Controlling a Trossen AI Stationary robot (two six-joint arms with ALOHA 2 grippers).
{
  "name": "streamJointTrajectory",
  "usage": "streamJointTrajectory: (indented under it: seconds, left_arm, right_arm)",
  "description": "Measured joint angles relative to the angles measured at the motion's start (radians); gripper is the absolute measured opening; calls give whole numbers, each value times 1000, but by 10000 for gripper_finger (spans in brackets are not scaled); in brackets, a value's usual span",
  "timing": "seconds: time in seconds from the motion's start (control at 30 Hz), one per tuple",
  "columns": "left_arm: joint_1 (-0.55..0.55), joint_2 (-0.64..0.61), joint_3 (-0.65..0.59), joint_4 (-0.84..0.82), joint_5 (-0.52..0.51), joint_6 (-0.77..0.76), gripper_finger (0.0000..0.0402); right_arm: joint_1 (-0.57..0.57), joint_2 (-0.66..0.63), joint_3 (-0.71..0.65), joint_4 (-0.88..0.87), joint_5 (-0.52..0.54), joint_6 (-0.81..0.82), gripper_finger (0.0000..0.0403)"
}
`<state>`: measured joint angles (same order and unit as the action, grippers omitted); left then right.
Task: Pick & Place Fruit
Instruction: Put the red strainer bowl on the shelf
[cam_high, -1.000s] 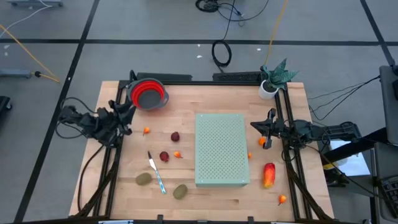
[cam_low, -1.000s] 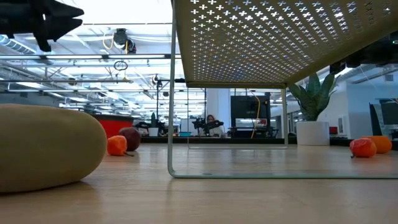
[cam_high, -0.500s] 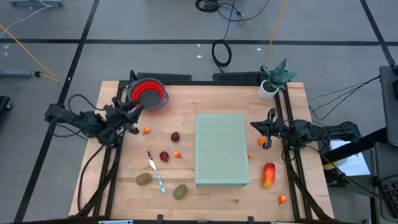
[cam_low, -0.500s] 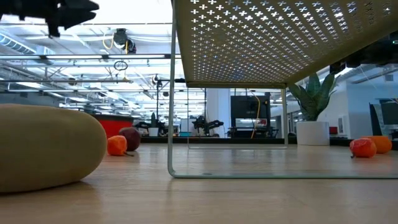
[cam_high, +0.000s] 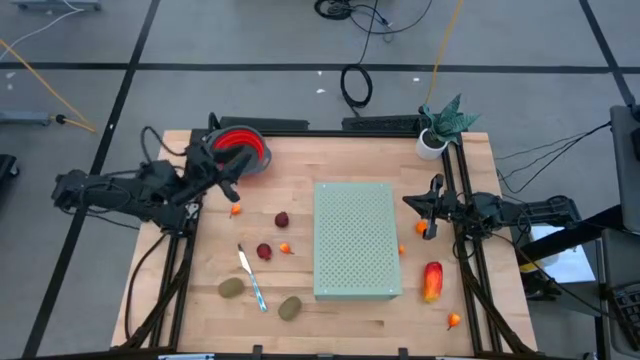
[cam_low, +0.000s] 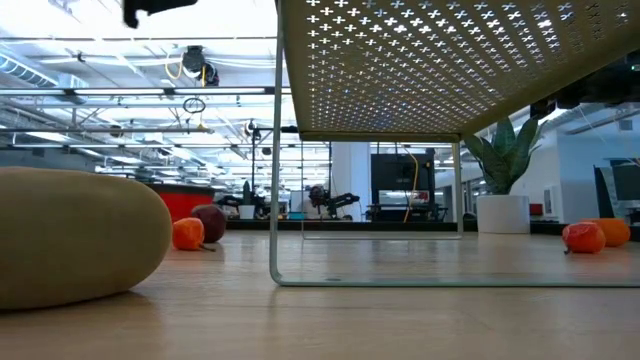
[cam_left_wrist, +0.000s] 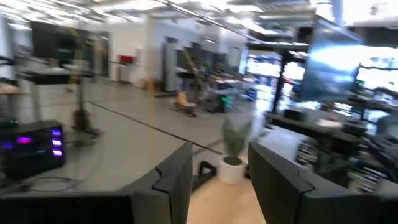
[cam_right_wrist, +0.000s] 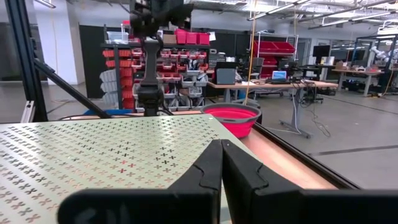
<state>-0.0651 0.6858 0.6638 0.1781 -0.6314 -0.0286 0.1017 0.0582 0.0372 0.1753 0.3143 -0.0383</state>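
Note:
Fruit lies scattered on the wooden table: an elongated red-orange piece (cam_high: 432, 281) near the right edge, two brown-green ovals (cam_high: 231, 288) (cam_high: 290, 307) at the front, two dark red balls (cam_high: 282, 219) (cam_high: 264, 251), and several tiny orange balls, one (cam_high: 236, 210) just below my left gripper. My left gripper (cam_high: 230, 172) hangs high above the table's far left, beside the red bowl (cam_high: 240, 150), open (cam_left_wrist: 221, 180) with nothing between its fingers. My right gripper (cam_high: 410, 201) waits shut (cam_right_wrist: 221, 155) at the right edge.
A pale green perforated stand (cam_high: 356, 240) fills the table's middle. A knife with a light-blue handle (cam_high: 251, 277) lies between the front fruits. A potted plant (cam_high: 440, 125) stands at the far right corner. Bare wood shows between the bowl and the stand.
My left gripper has risen well clear of the table and swung toward the table's right and far side, ending beside the red bowl; in the low view it has climbed nearly out of the picture's top. No fruit has moved.

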Motion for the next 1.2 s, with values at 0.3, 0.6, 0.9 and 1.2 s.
streamJointTrajectory:
  seconds: [0.3, 0.6, 0.9, 1.2]
  left_arm:
    - [193, 189, 199, -307, 203, -250, 152]
    - [423, 304, 273, -588, 474, -502, 152]
    - [627, 362, 273, -705, 587, -445, 152]
    - [704, 362, 273, -566, 579, -286, 152]
  right_arm:
    - [0, 0, 0, 0, -1, 0, 0]
    - [0, 0, 0, 0, -1, 0, 0]
    - [0, 0, 0, 0, -2, 0, 0]
    - [0, 0, 0, 0, -2, 0, 0]
